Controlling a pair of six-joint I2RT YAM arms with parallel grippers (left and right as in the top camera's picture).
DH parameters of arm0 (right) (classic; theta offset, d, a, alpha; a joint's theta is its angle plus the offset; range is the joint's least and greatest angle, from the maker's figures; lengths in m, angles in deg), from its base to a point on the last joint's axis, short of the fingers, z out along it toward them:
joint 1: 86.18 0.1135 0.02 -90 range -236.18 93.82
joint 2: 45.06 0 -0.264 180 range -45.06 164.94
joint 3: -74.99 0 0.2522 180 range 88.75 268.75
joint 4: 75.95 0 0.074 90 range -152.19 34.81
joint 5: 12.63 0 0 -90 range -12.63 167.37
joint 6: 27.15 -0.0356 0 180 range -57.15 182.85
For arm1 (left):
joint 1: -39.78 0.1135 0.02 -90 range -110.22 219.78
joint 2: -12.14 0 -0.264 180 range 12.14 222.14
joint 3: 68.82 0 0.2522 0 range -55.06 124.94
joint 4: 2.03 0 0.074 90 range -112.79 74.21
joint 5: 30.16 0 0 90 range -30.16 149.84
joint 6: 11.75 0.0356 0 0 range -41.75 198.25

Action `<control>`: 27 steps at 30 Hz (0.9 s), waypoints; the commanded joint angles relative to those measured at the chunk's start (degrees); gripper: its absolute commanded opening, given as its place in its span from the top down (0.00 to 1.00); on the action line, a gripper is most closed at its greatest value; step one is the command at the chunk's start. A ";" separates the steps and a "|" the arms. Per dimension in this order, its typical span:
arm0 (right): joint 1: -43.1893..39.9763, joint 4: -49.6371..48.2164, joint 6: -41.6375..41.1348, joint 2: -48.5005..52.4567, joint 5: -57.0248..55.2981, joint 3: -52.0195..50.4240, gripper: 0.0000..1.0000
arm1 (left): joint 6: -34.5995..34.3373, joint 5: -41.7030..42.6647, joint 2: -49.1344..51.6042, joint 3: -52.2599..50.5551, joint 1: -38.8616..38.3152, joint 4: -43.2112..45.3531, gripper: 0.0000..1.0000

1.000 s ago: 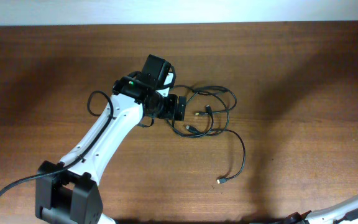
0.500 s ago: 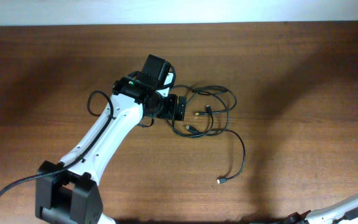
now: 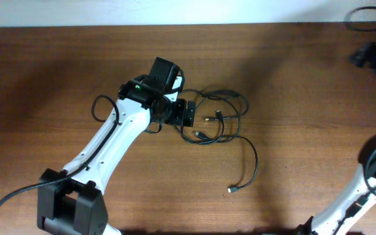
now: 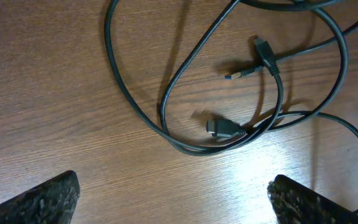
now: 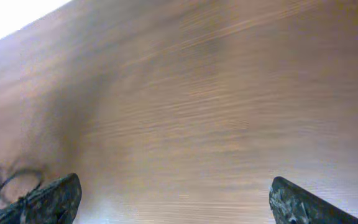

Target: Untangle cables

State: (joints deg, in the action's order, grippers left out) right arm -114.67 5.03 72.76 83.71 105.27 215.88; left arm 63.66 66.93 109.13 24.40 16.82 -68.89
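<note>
Two black cables lie in a loose tangle near the middle of the wooden table, loops crossing; one cord trails toward the near edge, ending in a small plug; the left gripper sits at the tangle's left edge, jaws wide and empty, facing a metal-tipped plug and a black connector; the right gripper, well apart at the far right, stands wide over bare wood, its view blurred.

Overhead looks straight down; left wrist sees the same cables close.
</note>
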 commanded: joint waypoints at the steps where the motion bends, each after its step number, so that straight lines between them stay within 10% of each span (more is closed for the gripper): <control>1: 7.43 3.54 5.03 -0.04 -0.81 -0.50 0.01 | -0.57 0.00 -0.48 -0.07 -0.02 0.09 0.01; 27: 35.95 18.58 10.91 -0.02 -5.95 -0.50 0.01 | -0.57 0.00 -0.48 -0.07 -0.02 0.09 0.01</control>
State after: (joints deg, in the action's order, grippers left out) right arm -79.74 23.52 82.88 83.71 99.67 215.86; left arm 63.69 66.93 109.13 24.40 16.82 -68.89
